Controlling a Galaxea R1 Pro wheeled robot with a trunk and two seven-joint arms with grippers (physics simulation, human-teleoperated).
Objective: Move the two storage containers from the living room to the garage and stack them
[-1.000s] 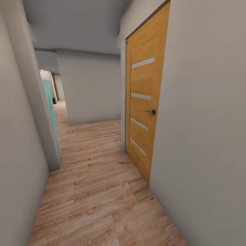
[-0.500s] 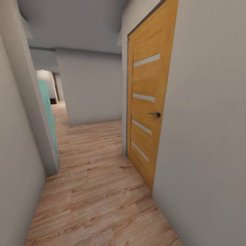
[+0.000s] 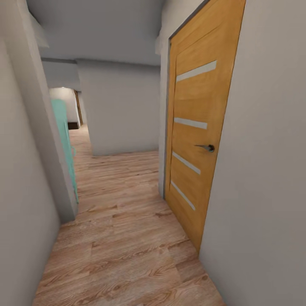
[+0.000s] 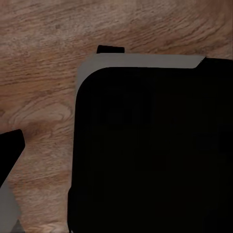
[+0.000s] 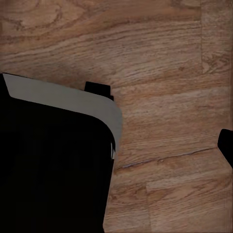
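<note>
Robot in narrow hallway, wood plank floor (image 3: 123, 238), bins nowhere among these views, so presumably still to fetch or reach. Step in hand: driving. Advice: hold centre line, keep clear of orange door (image 3: 197, 140) and its handle (image 3: 207, 147) on right, teal door (image 3: 64, 140) on left; slow before wall (image 3: 121, 110) ahead. Count: one orange door, one teal door, one handle. Jaw state of either gripper: cannot tell; wrist views show dark robot body over planks.

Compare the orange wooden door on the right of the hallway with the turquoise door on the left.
The orange wooden door sits shut, flush in the right wall; the turquoise door juts out past the left wall's corner, apparently open. The orange one has four pale horizontal strips and a dark lever handle; the turquoise one looks plain. The orange door shows its whole face, the turquoise only a sliver. Both stand over the wood plank floor.
</note>
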